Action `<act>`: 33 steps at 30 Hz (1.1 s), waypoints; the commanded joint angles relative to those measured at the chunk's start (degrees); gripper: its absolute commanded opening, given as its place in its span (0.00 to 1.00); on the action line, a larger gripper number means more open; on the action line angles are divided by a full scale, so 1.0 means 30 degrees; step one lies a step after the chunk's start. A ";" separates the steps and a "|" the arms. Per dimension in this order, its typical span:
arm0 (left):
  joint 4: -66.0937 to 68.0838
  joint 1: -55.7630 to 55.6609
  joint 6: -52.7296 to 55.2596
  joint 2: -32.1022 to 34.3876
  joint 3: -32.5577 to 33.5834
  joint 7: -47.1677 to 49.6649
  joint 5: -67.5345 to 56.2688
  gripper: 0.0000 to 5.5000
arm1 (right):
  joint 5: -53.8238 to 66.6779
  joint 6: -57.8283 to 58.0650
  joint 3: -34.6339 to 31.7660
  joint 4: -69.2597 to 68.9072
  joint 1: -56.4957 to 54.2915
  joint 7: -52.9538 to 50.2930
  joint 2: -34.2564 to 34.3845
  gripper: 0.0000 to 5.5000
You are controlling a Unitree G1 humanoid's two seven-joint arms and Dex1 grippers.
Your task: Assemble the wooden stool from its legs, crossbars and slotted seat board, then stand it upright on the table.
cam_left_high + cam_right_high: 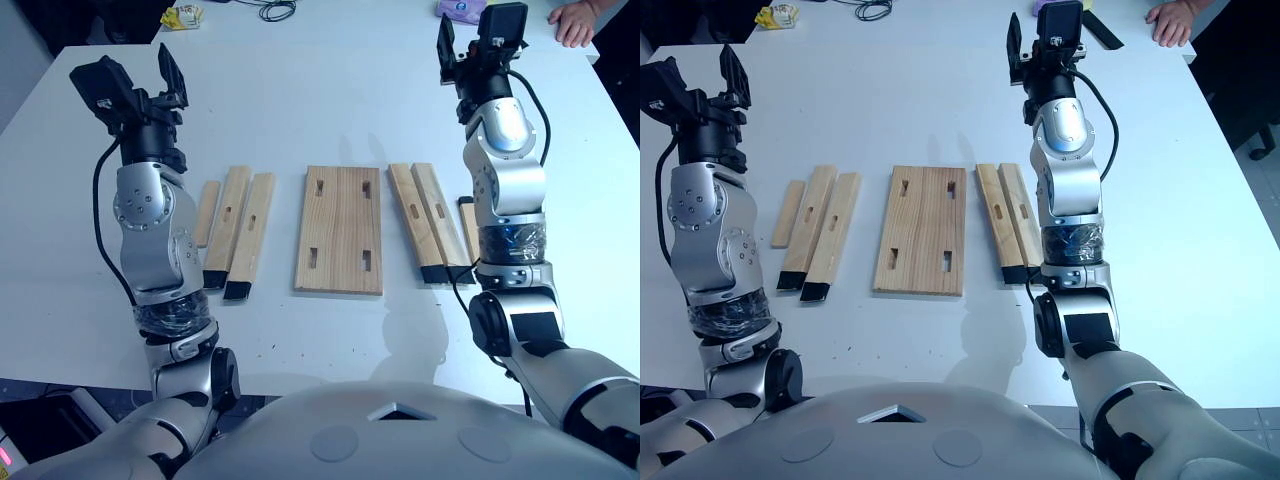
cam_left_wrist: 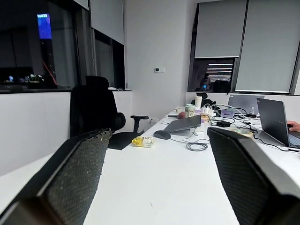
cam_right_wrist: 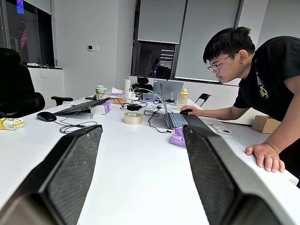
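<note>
while left gripper (image 2: 159, 140) and right gripper (image 3: 140, 133) hang released and empty, we judge assembly unstarted: next, grasp a leg (image 1: 231, 226) beside the slotted seat board (image 1: 338, 228).

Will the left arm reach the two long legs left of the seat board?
Probably yes: the left gripper is open and raised, nothing lies between it and the two long legs, flat on the table beside that arm.

No readable text, label, number or sign anywhere. Only faint print on a yellow packet (image 2: 143, 141) at the far edge of the tabletop (image 1: 300, 110), too small to make out.
</note>
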 commanded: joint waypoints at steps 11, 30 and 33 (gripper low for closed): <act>-0.0152 -0.0139 0.1148 0.0066 -0.0146 -0.0819 -0.1054 0.70 | 0.0064 0.1068 0.0177 -0.0498 0.0405 -0.0012 0.0107 0.57; 0.1142 0.2034 0.1165 0.1997 0.0617 -0.2336 -0.0165 0.70 | -0.0021 0.0583 0.0633 -0.0651 0.0551 0.0502 0.0506 0.57; 0.2053 0.3192 0.1090 0.2972 0.0610 -0.4045 -0.0421 0.70 | -0.0091 0.0820 0.0526 -0.1010 0.0901 0.0481 0.0405 0.57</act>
